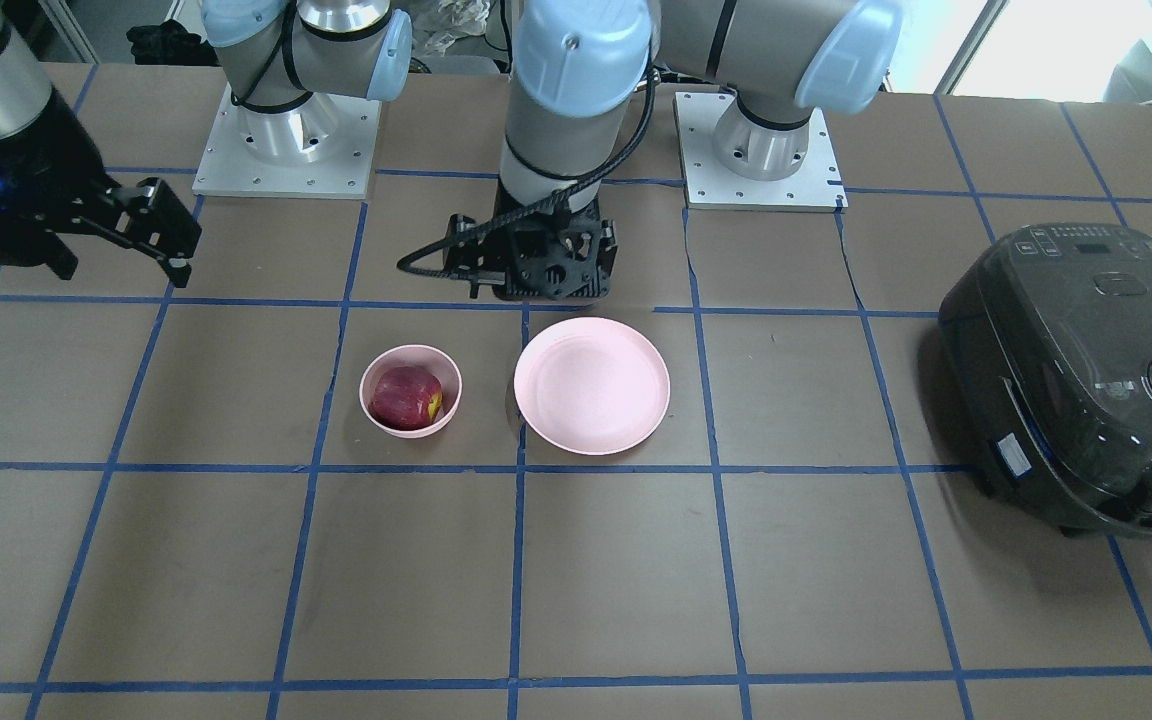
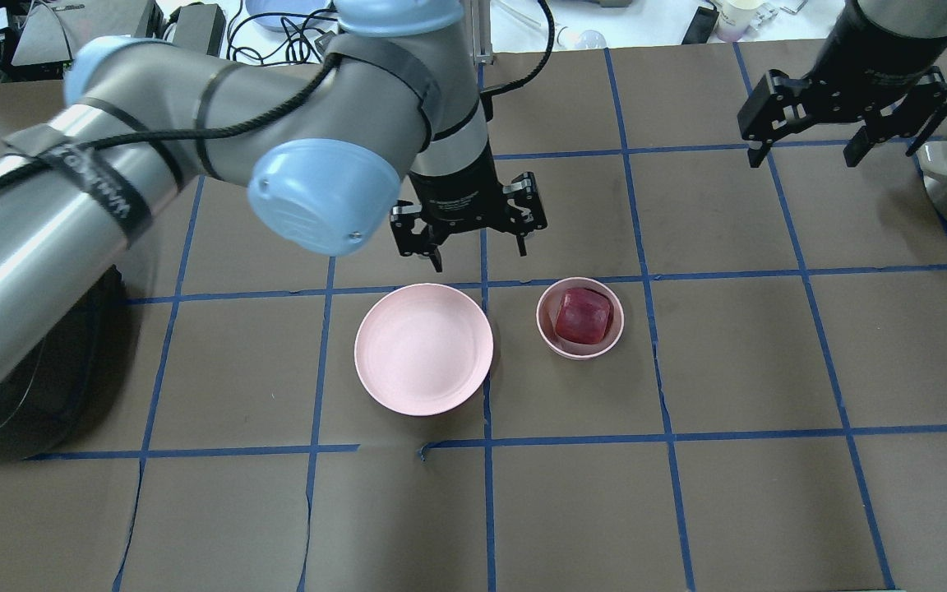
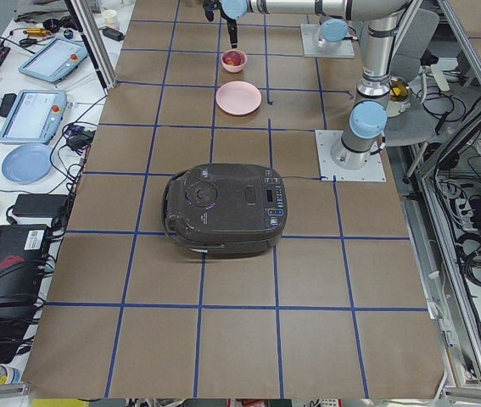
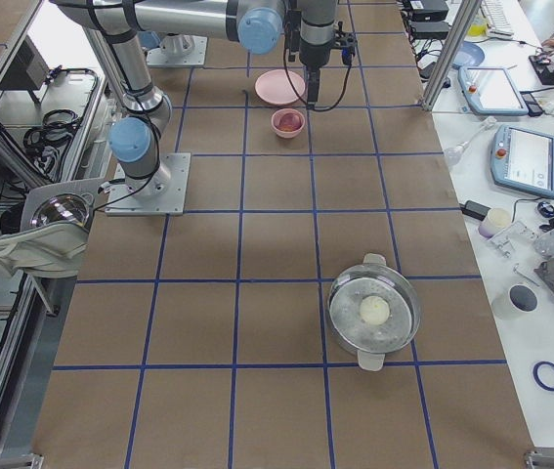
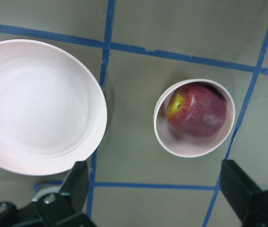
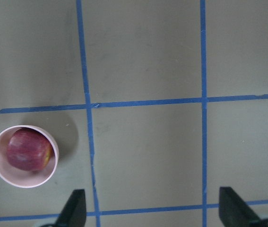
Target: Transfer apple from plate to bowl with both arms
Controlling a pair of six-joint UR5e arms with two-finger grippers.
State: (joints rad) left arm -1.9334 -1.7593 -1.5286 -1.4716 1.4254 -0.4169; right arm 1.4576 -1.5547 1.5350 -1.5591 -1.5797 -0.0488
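Apple in the bowl at 8 o'clock, right hand open over the table.

The small pale-pink bowl (image 6: pixel 25 179) stands upright on the brown table (image 6: pixel 143 156) at 8 o'clock, and the dark-red apple (image 6: pixel 26 150) lies inside it, its yellow patch turned toward 3 o'clock. Blue tape lines (image 6: pixel 203 56) cross the table in a grid; the bowl sits just beside one upright line, on its 9 o'clock side, not touching it. At 6 o'clock the right hand (image 6: pixel 155 212) shows only two black fingertips (image 6: pixel 75 208), set wide apart with nothing between them; the nearer one is near the bowl, clear of its rim.
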